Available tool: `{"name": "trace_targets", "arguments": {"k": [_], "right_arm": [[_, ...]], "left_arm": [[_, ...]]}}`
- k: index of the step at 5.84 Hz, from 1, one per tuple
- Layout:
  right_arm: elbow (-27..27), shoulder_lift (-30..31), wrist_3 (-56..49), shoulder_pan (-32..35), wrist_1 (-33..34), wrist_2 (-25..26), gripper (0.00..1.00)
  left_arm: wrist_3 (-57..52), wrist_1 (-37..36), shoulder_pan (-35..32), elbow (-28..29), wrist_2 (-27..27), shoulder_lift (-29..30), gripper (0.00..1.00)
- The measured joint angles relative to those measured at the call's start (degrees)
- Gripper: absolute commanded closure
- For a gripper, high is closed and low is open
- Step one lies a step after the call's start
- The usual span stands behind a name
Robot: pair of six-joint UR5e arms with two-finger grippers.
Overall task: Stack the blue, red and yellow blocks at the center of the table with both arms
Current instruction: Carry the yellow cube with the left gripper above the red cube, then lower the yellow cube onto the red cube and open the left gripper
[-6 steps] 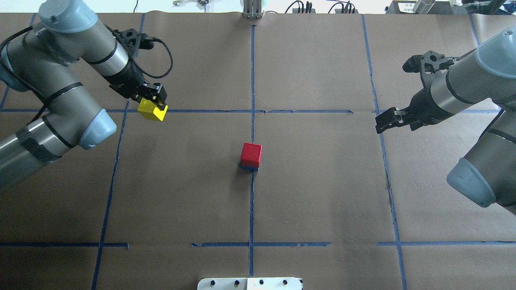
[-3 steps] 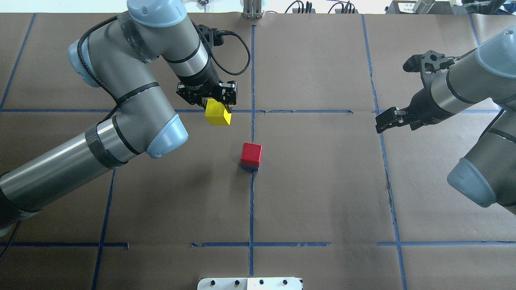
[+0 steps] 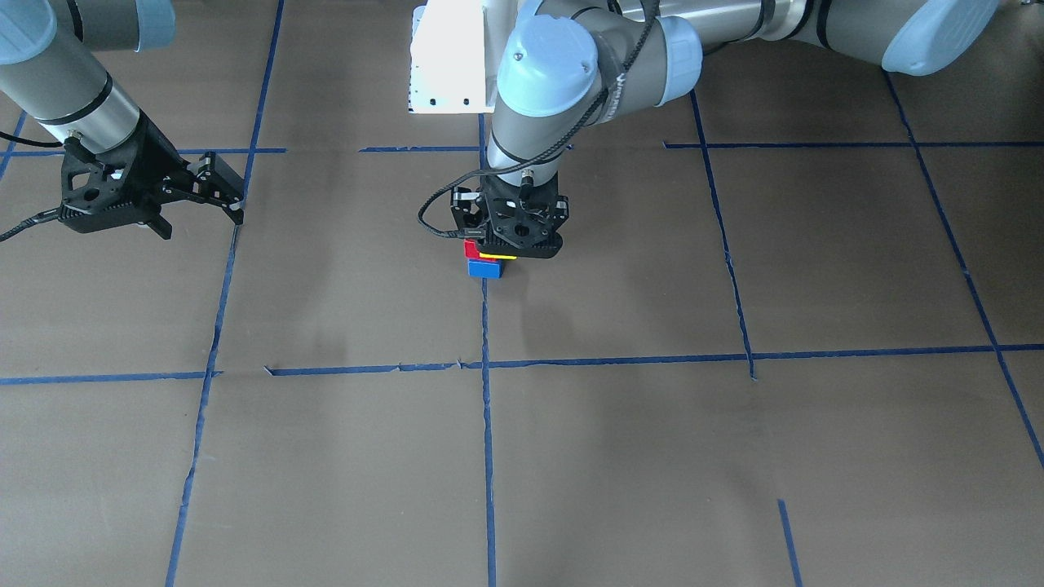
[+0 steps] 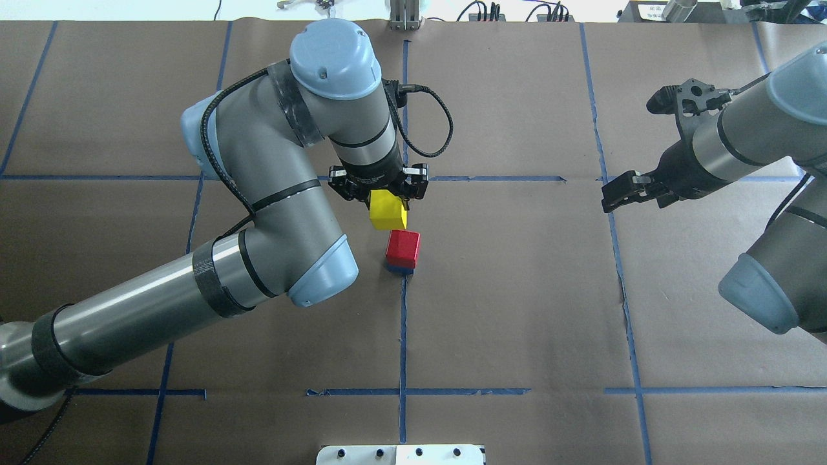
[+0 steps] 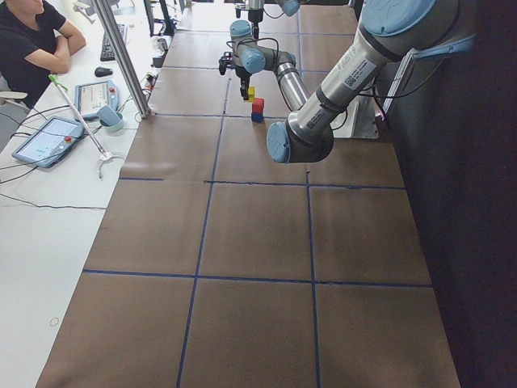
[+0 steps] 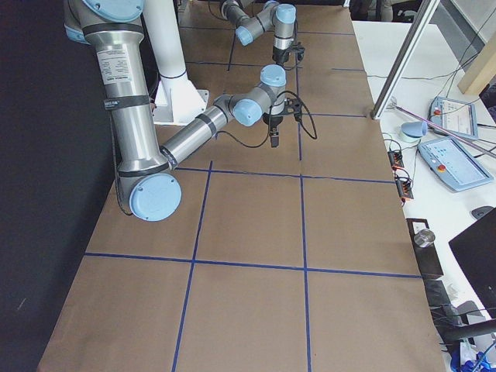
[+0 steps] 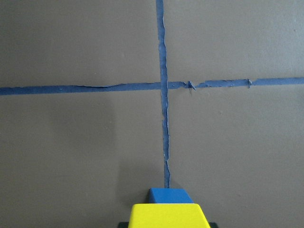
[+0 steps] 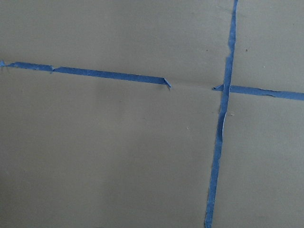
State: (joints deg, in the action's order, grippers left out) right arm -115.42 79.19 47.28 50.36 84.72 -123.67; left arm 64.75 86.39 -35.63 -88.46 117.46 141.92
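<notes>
Left claw: the left arm's black two-finger gripper (image 4: 386, 199) points straight down near the middle of the table, its fingers clamped on the yellow block.
Yellow block: the small yellow cube-shaped block (image 4: 388, 215) hangs in that grip, clear of the paper. From overhead it sits just beside the red block, towards the far edge. From the table's end it is higher than the red one. I cannot tell whether the two touch.
Stack: the red cube-shaped block (image 4: 403, 246) rests squarely on the blue cube-shaped block (image 4: 400, 270), of which only a thin edge shows from above. The pair stands on the long blue tape line (image 4: 402, 336) running down the centre.
Right claw: the right arm's black two-finger gripper (image 4: 610, 195) hovers well off to the right side, tilted, its fingers apart and holding nothing.
Table: brown paper-covered table (image 4: 517, 310), marked into squares by the tape.
Bystander: a person in a black top (image 5: 28, 40) sits at the white side bench.
</notes>
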Motion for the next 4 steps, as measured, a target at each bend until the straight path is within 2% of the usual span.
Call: {"name": "trace_targets", "arguments": {"k": [2,4], "right_arm": [[-0.05,0.0,0.01,0.0,0.0,0.0,0.0],[0.01,0.06,0.01,0.0,0.01,0.0,0.0]], "left_arm": [[2.34,-1.15,2.17,-0.37,-3.4,0.49,1.0],[2.74,-1.54,3.16,-0.55,-4.26,0.66,1.0]]}}
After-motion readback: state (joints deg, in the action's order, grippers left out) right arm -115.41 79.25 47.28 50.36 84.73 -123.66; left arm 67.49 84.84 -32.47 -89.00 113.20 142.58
